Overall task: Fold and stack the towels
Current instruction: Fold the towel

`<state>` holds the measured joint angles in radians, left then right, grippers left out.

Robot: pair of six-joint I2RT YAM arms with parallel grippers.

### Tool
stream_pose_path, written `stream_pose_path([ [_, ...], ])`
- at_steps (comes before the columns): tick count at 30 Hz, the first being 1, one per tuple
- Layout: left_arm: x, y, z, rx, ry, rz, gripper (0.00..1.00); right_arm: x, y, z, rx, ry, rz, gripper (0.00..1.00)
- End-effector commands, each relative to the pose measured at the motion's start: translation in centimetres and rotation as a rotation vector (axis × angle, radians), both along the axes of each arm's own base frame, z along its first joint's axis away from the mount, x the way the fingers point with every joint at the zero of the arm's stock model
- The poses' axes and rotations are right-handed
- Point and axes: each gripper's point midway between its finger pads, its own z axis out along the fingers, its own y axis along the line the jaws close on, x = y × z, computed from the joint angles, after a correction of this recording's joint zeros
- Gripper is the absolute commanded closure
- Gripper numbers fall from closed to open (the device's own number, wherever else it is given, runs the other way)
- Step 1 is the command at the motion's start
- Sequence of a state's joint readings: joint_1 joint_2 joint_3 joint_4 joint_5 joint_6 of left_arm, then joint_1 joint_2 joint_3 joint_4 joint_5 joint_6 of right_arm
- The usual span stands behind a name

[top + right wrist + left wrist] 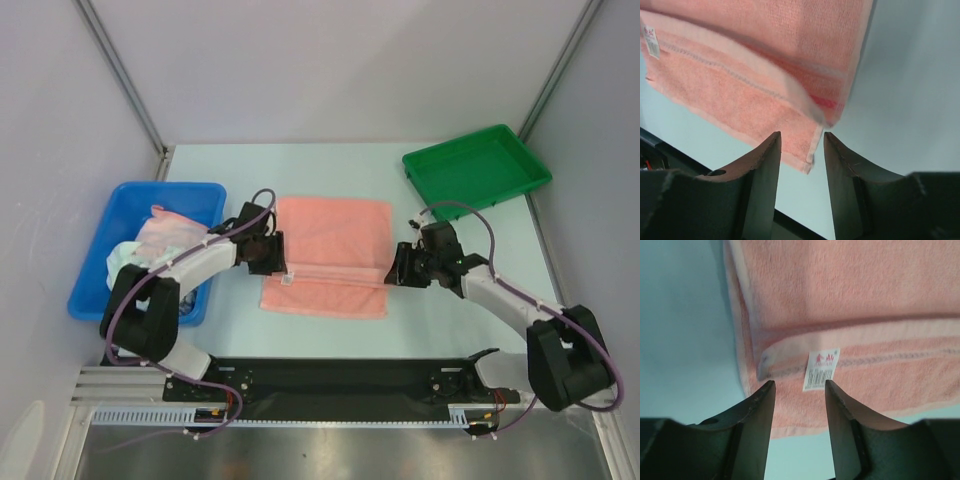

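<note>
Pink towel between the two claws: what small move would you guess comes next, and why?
Likely both pinch the pink towel by its flap corners: left gripper and right gripper stand open right at those corners, and the fold looks only half done.

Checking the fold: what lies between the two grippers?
The pink towel, partly folded, lies between the left gripper and right gripper, seen in the top view.

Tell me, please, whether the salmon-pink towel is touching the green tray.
Apart. The top external view shows a strip of table between the salmon-pink towel and the green tray.
</note>
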<state>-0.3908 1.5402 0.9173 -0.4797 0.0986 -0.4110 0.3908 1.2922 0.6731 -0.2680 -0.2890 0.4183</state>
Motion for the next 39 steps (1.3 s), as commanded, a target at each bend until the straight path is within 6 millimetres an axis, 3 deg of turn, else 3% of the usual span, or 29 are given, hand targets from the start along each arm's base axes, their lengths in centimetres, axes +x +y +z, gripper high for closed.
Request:
stream_pose_path([
  [1,-1.2,0.0,2.2,-0.045,-0.060,0.012,0.51,-1.4,-0.3,0.3,0.025,-0.015,-0.014,0.56],
  [8,-4.8,2.0,2.0,-0.045,-0.055,0.129,0.62,-3.4,-0.6,2.2,0.101,-0.054,-0.051,0.57],
  [9,-4.8,2.0,2.3,-0.052,-0.073,0.142,0.62,-3.3,-0.7,2.4,0.100,-0.058,-0.066,0.57],
  [10,-4.7,2.1,2.9,-0.067,-0.106,0.150,0.55,-3.1,-0.9,2.7,0.095,-0.065,-0.082,0.57],
  [12,-3.4,1.9,4.1,-0.080,-0.155,0.163,0.46,-1.5,-1.3,3.8,0.078,-0.122,-0.118,0.58],
  [14,-1.1,1.6,5.3,-0.077,-0.178,0.164,0.45,0.1,-1.6,4.5,0.054,-0.164,-0.146,0.61],
  [15,-0.2,1.6,5.2,-0.066,-0.163,0.169,0.48,1.5,-1.8,5.3,0.054,-0.185,-0.159,0.69],
  [16,1.6,1.7,6.3,-0.087,-0.172,0.187,0.54,2.7,-1.7,4.7,0.049,-0.170,-0.159,0.74],
  [17,2.5,1.9,4.5,-0.064,-0.111,0.191,0.63,3.4,-1.6,4.3,0.045,-0.149,-0.156,0.79],
  [18,3.0,2.2,4.1,-0.054,-0.084,0.201,0.76,4.2,-1.9,4.0,0.031,-0.137,-0.158,0.89],
  [19,4.3,3.1,3.3,-0.005,-0.060,0.221,0.82,5.5,-1.7,3.4,0.012,-0.112,-0.151,0.95],
  [21,5.4,3.9,2.8,0.055,-0.055,0.234,0.92,6.7,-1.8,2.8,-0.010,-0.096,-0.147,0.99],
  [23,6.6,3.9,2.1,0.081,-0.044,0.232,0.96,7.6,-1.5,1.5,-0.023,-0.065,-0.124,1.00],
  [29,6.3,2.8,-0.2,0.045,0.010,0.189,1.00,7.3,-0.1,-1.0,-0.004,0.001,-0.036,1.00],
  [39,3.6,1.1,1.1,-0.081,0.004,0.113,0.96,3.8,0.9,-1.5,0.013,0.027,0.052,0.99],
])
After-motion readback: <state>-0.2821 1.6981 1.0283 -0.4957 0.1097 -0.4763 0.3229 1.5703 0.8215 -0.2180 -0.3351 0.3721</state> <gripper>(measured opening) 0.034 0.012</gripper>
